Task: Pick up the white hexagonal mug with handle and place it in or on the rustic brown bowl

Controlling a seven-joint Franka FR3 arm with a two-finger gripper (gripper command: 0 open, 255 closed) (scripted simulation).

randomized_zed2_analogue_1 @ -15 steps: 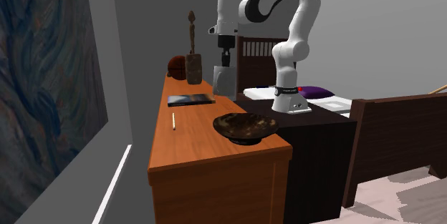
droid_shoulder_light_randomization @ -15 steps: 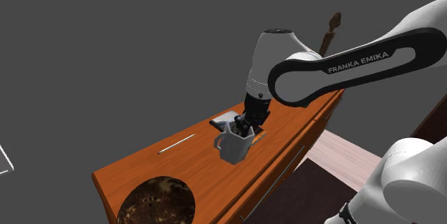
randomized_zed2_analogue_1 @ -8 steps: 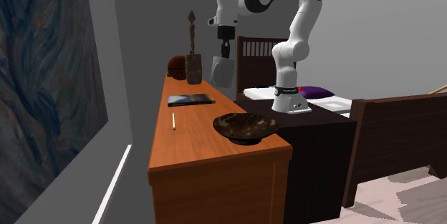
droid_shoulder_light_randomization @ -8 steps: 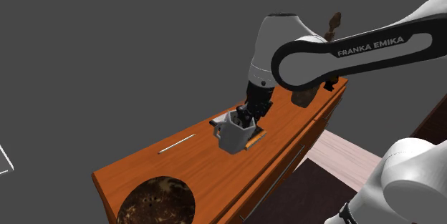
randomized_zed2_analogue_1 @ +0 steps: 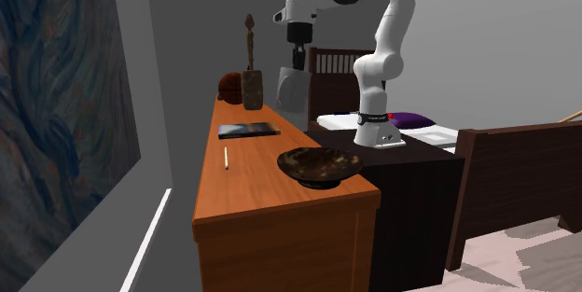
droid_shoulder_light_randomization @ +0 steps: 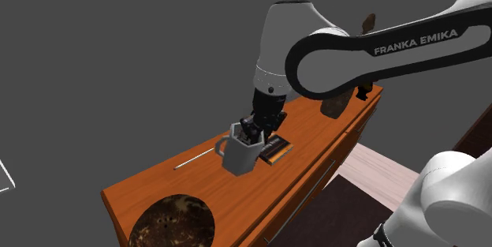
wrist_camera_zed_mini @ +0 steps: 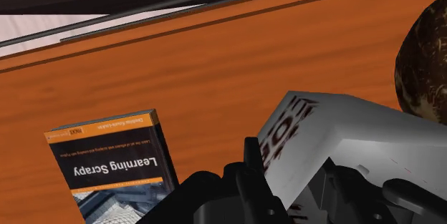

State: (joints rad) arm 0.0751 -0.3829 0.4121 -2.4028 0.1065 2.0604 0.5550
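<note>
Gripper [droid_shoulder_light_randomization: 251, 133]: clamped on the wall of the white hexagonal mug [droid_shoulder_light_randomization: 239, 154]. One finger [wrist_camera_zed_mini: 253, 164] presses the outer face; the other goes down inside.

Mug: hangs directly under the gripper, off the orange-brown wooden top [droid_shoulder_light_randomization: 142, 188]. It is tilted, with the handle pointing away from the arm. Dark lettering is printed on one side face. Contents: the inner gripper finger.

Brown bowl [droid_shoulder_light_randomization: 172, 222]: stands on the same top, well apart from the gripper, at the end farthest from it. Its inside shows a mottled dark brown surface.

Count:
- mugs: 1
- bowls: 1
- books: 1. The book [wrist_camera_zed_mini: 118, 164] is titled "Learning Scrapy". It lies flat below the gripper, just beside the mug.
- thin white sticks: 1. The stick [droid_shoulder_light_randomization: 195, 159] lies on the top between the gripper and the bowl.
- slender brown figurines: 1. The figurine [randomized_zed2_analogue_1: 249, 46] stands upright on the side of the gripper away from the bowl.
</note>
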